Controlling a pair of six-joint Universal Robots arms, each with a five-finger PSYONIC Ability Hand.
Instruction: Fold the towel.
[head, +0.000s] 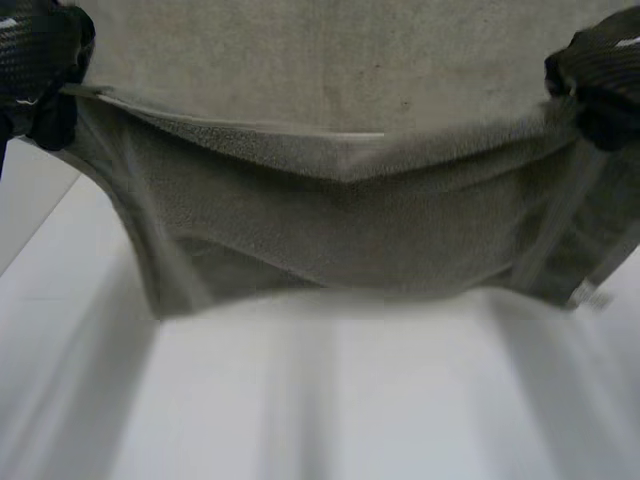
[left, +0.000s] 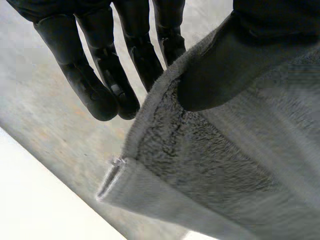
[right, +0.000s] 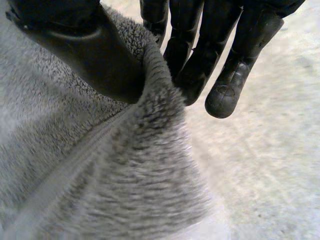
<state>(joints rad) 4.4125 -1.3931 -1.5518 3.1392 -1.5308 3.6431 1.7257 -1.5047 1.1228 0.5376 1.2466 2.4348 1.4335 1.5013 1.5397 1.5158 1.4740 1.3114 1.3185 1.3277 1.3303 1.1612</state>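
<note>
A grey towel hangs above the white table in a sagging fold between my hands. My left hand holds the towel's upper left corner; in the left wrist view the thumb presses the towel edge against the fingers. My right hand holds the upper right corner. In the right wrist view its thumb pinches the fluffy towel edge against the fingers.
The rest of the towel hangs clear of the table below the lifted edge. A small label hangs at the towel's lower right. Bare white table stretches in front of the hanging fold.
</note>
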